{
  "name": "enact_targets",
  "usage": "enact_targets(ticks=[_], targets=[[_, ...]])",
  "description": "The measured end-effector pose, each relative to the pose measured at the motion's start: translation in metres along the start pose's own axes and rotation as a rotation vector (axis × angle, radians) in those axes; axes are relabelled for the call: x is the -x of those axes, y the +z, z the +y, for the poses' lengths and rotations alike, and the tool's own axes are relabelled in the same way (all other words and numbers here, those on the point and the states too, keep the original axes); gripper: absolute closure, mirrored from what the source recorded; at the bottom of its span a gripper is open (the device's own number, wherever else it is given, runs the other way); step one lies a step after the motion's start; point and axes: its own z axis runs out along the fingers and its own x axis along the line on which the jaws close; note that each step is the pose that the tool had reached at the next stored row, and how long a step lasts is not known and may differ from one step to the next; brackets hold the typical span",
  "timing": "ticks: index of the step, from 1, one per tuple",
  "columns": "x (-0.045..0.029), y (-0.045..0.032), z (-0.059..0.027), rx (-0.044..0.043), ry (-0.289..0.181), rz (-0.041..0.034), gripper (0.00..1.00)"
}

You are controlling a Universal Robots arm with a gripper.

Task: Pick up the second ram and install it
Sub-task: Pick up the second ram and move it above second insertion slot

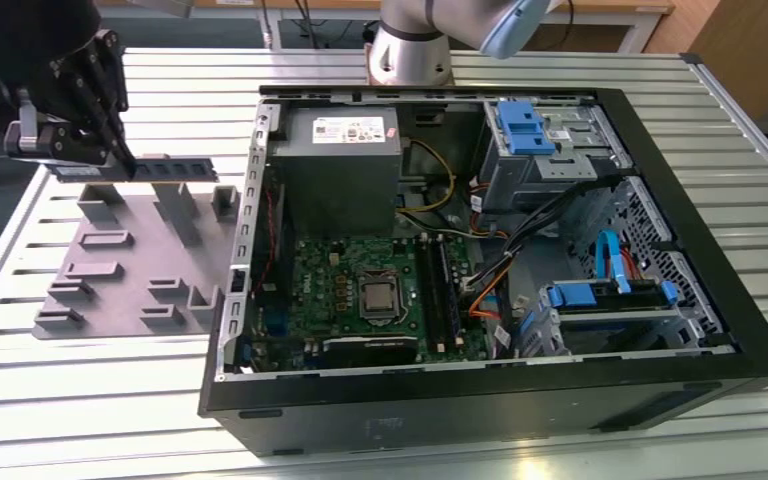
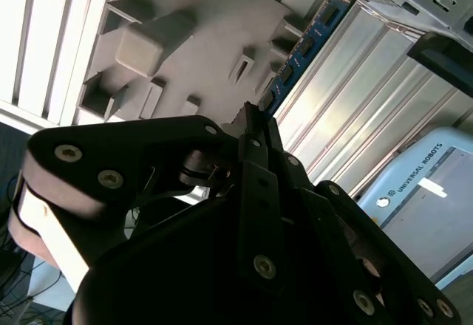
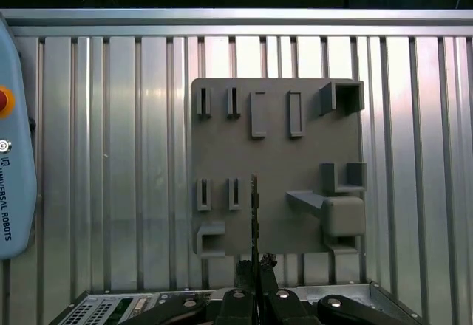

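The black gripper [image 1: 123, 167] is clamping one end of the slim, blue memory stick [image 1: 173, 168], holding it level over the grey plastic fixture block [image 1: 111, 270], beside the open black computer case [image 1: 491, 400].

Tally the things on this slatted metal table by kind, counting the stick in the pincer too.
Open black computer case: 1
Grey plastic fixture block: 1
Slim blue memory stick, clamped in the pincer: 1
Universal Robots teach pendant: 1
Total: 4
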Motion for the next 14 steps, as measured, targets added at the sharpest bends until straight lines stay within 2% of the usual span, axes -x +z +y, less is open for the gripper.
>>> enact_targets(ticks=[14], targets=[[0.0009,-0.0008,-0.0218,0.0,0.0,0.0,0.86]])
